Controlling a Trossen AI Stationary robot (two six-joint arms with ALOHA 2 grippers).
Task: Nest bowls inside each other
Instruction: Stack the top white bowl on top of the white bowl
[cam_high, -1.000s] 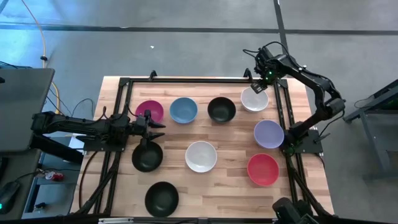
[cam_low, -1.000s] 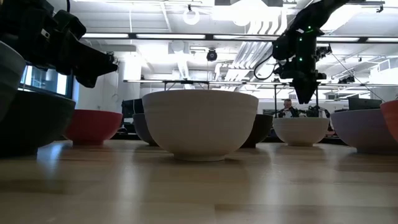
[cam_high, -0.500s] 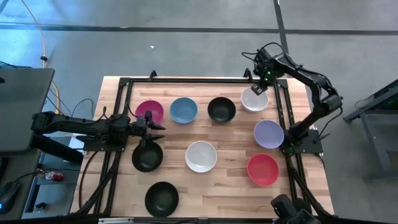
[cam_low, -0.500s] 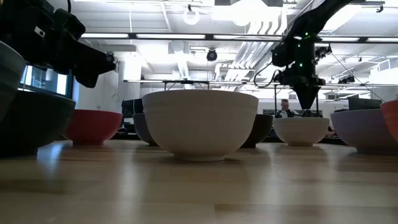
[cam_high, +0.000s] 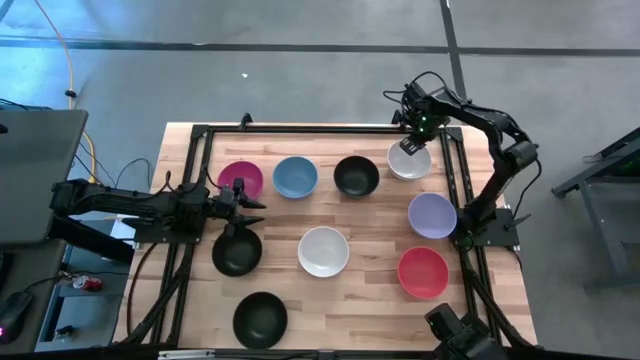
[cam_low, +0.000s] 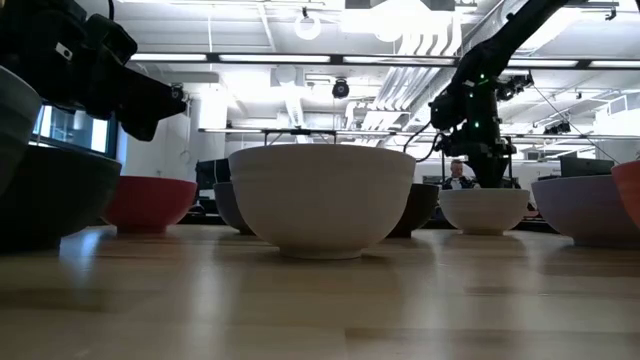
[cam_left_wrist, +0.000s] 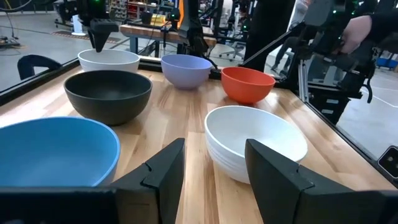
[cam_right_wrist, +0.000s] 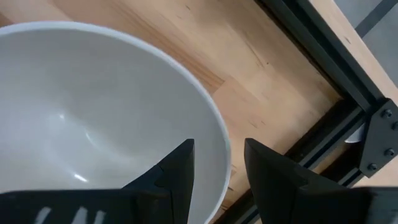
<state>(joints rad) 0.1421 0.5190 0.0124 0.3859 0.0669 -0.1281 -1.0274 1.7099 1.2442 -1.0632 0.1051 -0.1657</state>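
Nine bowls stand upright on their bases on the wooden table. In the high view a magenta bowl (cam_high: 240, 179), a blue bowl (cam_high: 295, 177), a black bowl (cam_high: 356, 176) and a white bowl (cam_high: 409, 161) form the far row. Nearer stand a lavender bowl (cam_high: 432, 215), a red bowl (cam_high: 423, 272), a second white bowl (cam_high: 323, 251) and two black bowls (cam_high: 237, 251) (cam_high: 260, 320). My right gripper (cam_high: 409, 145) (cam_right_wrist: 217, 163) is open astride the far white bowl's rim (cam_right_wrist: 219, 140), one finger inside, one outside. My left gripper (cam_high: 252, 201) (cam_left_wrist: 214, 165) hovers open beside the magenta bowl.
A black metal frame (cam_high: 300, 128) runs round the table's far and side edges, close behind the far white bowl (cam_right_wrist: 323, 118). Bare wood lies along the near edge (cam_high: 340, 320). A person (cam_low: 460, 176) sits in the room beyond the table.
My right gripper has come down onto the far white bowl's far rim, shifting slightly toward the table's left. Its fingers now stand on both sides of that rim. No bowl has moved.
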